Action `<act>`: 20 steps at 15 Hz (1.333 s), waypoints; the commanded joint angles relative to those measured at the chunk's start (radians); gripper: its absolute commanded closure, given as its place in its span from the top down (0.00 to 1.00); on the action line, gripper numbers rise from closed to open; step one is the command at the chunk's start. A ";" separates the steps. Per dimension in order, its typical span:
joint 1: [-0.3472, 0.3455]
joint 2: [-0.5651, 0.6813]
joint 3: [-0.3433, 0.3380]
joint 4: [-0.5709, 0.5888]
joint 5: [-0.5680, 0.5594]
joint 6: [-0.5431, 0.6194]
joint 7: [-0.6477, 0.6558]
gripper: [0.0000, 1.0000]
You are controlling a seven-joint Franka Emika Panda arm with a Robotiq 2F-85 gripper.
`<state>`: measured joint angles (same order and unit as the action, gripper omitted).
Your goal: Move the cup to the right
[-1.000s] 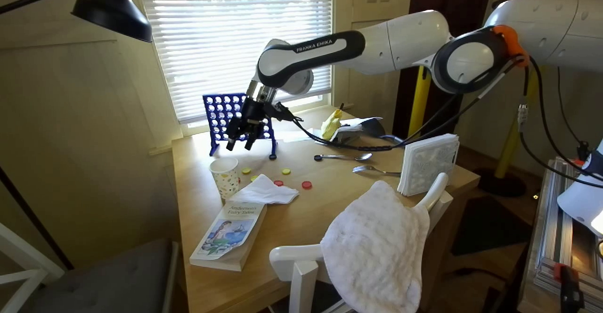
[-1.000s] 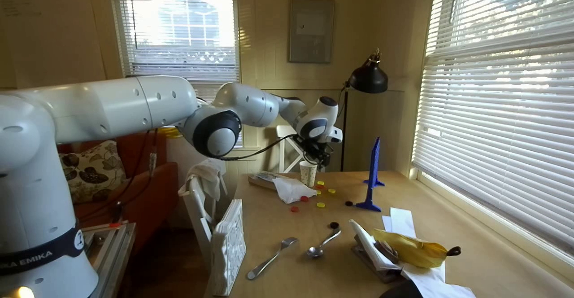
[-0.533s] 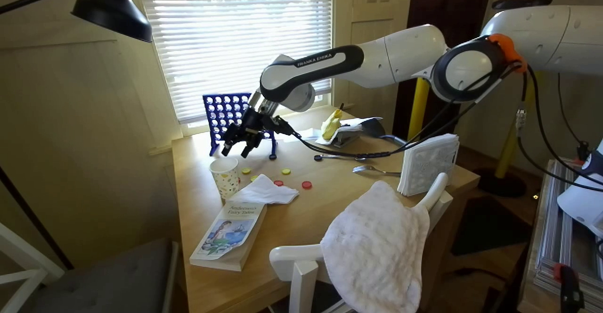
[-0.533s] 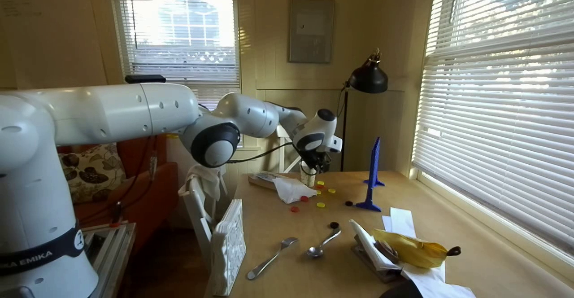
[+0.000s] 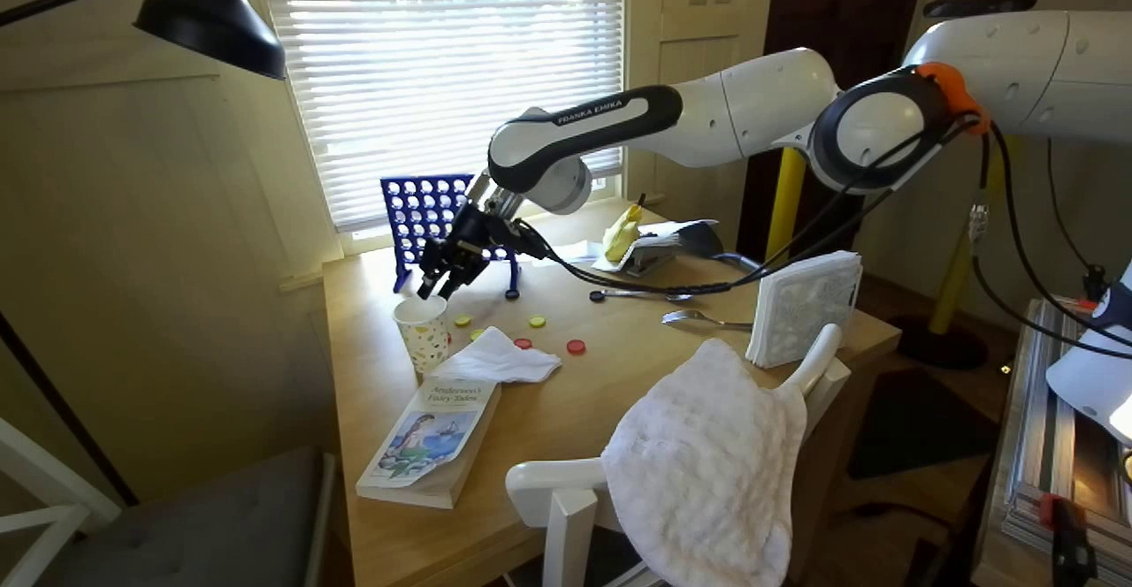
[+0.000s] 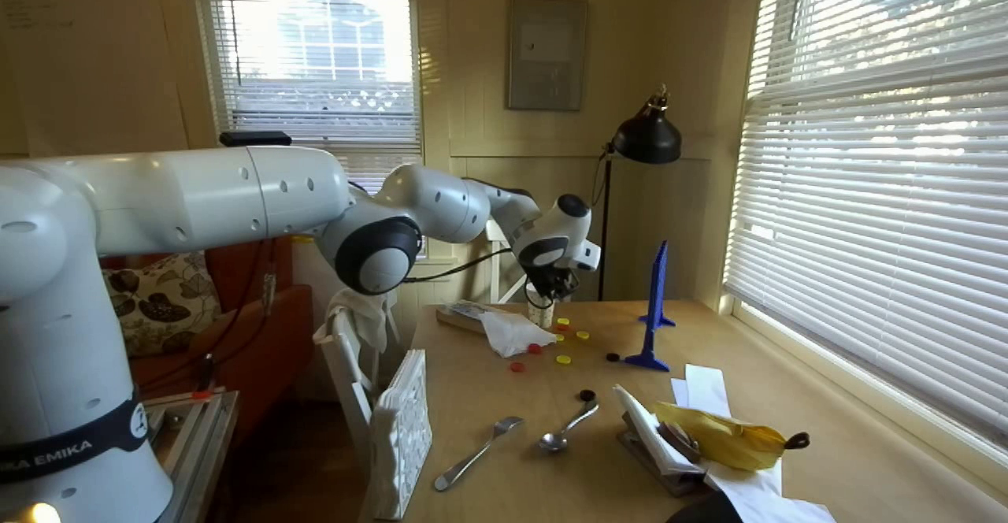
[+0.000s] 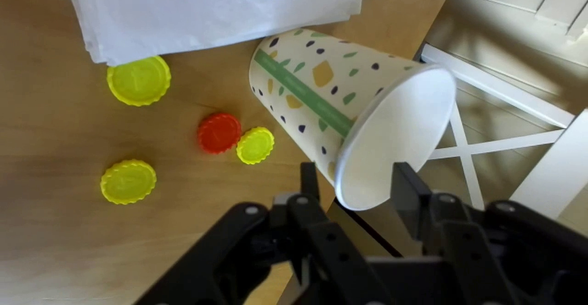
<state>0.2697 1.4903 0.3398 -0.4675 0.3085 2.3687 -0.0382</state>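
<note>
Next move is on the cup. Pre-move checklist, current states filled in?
1. Cup upright on the table: ok.
2. Gripper open: ok, fingers apart.
3. Fingers placed to pinch the cup: cannot tell; in the wrist view one shows at its outer side and one over its mouth, but depth is unclear.
4. Cup gripped: not ok, no grip on it shows.
5. Cup free of the white napkin: cannot tell; their edges meet in the wrist view, contact unclear.
6. Space by the cup clear: not ok; a red disc and a yellow disc lie beside it, so lifting probably beats sliding.
</note>
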 commanded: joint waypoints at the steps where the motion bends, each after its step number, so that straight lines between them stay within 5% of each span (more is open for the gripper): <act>1: -0.002 -0.001 0.000 0.001 0.012 0.017 0.077 0.16; 3: -0.001 -0.004 -0.006 0.002 0.008 0.020 0.120 0.01; 9: 0.000 -0.010 -0.008 0.002 0.003 0.032 0.199 0.01; 16: -0.017 -0.021 0.099 0.026 0.073 0.195 0.067 0.01; 20: 0.017 -0.110 -0.105 -0.056 0.060 0.169 0.411 0.01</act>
<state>0.2650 1.4580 0.3720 -0.4406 0.3461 2.5537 0.1764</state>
